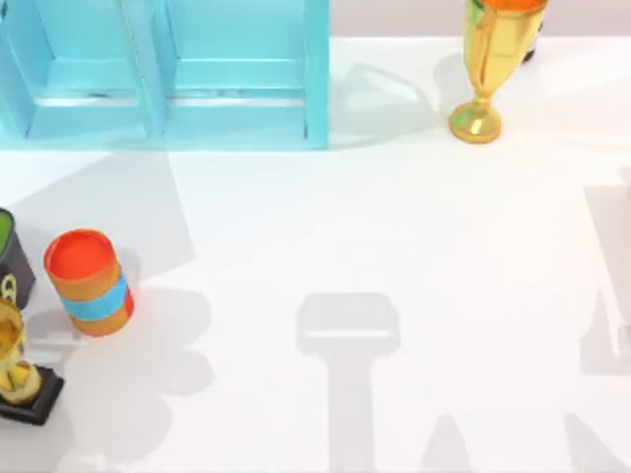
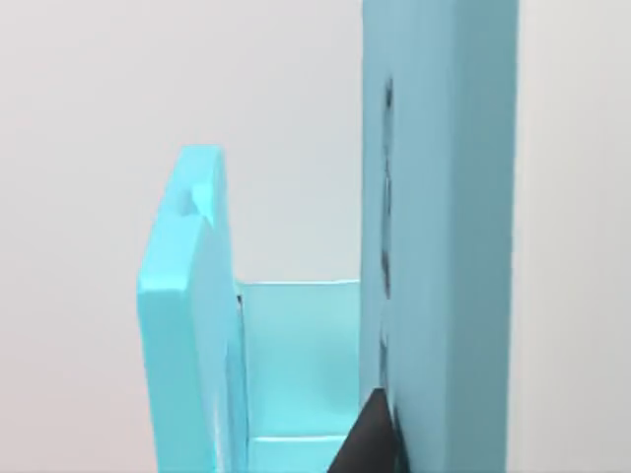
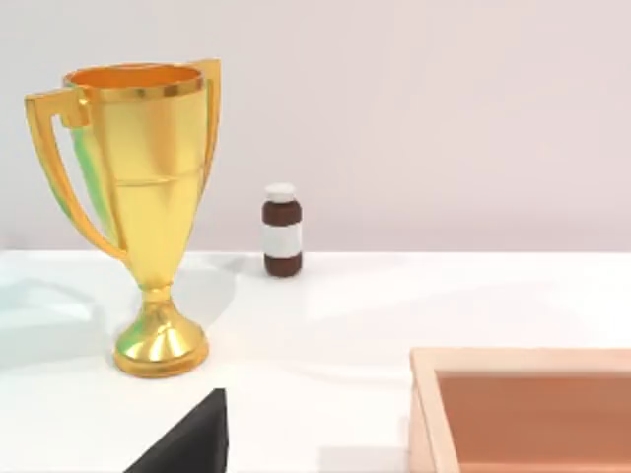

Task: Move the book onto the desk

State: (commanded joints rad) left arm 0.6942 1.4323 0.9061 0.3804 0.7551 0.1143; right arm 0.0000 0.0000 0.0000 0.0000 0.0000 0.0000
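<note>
Hovering close against the light-blue shelf unit (image 2: pixel 439 197) with the left gripper (image 2: pixel 370 439), grip state impossible to tell; the right gripper (image 3: pixel 187 439) faces the tall gold trophy, its grip state likewise unclear. Spreading before the shelf unit, the desk (image 1: pixel 394 227).

You had a light-blue shelf unit (image 1: pixel 168 74) at the back left, a tall gold trophy (image 1: pixel 490 59) upright at the back right, and a small brown bottle (image 3: pixel 282 231) standing behind it. An orange can (image 1: pixel 89 282) stood upright near the left edge beside a smaller gold trophy on a black base (image 1: pixel 20 370).
</note>
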